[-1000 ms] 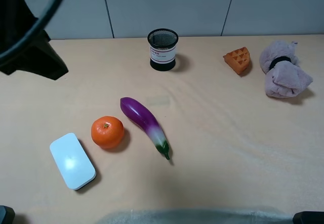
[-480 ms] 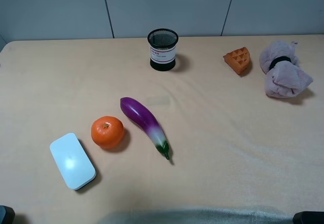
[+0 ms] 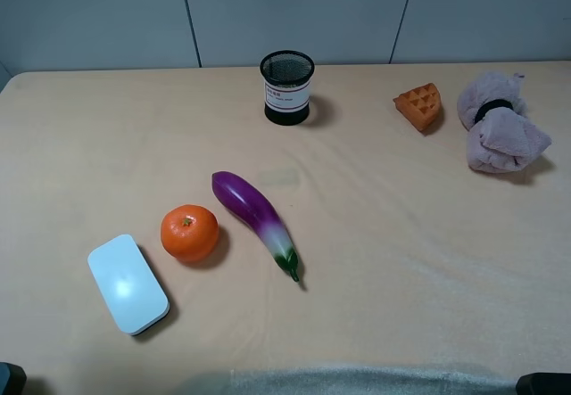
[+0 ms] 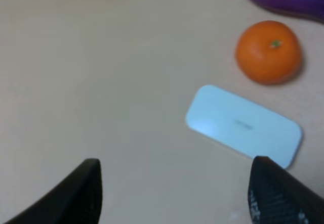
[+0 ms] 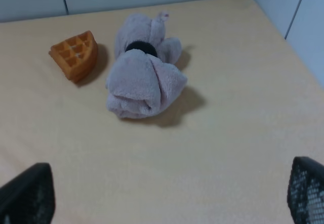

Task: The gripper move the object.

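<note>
At worktop centre, the eggplant, stem toward 5 o'clock: likely light, stiff, slippery; grip mid-body. Both pincers spread apart, empty.

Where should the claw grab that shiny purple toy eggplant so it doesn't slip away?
Probably around the glossy purple toy eggplant's thick purple middle, coming straight down from above with the claw across its width. It lies flat and slanted, tapering toward the small green stem, and the round orange fruit crowds only one side.
</note>
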Robot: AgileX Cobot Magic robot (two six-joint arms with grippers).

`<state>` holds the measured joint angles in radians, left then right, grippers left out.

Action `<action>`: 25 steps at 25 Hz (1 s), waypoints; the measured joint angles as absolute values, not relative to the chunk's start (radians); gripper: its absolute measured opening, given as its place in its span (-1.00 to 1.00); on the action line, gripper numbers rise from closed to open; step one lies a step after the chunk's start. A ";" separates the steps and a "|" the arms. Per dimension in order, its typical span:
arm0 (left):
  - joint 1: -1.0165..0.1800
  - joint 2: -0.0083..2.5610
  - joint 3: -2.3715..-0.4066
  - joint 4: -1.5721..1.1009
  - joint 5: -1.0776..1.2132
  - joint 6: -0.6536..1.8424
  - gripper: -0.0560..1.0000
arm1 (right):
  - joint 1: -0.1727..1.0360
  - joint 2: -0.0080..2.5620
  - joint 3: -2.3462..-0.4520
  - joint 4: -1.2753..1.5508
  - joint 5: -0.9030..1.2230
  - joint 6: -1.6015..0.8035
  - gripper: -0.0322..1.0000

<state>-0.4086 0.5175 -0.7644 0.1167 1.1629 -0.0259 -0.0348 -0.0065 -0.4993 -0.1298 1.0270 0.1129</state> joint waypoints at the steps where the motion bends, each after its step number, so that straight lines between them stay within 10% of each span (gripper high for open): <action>1: -0.383 0.489 -0.743 0.116 1.161 -0.025 0.26 | -0.035 -0.006 -0.499 -0.130 1.027 0.113 0.40; 25: 0.022 -0.003 -0.488 0.056 1.048 0.052 0.91 | -0.035 -0.006 -0.499 -0.130 1.027 0.113 0.40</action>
<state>0.0216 -0.0034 -0.4885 0.0555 1.0484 0.0518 -0.0348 -0.0065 -0.4993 -0.1298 1.0270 0.1129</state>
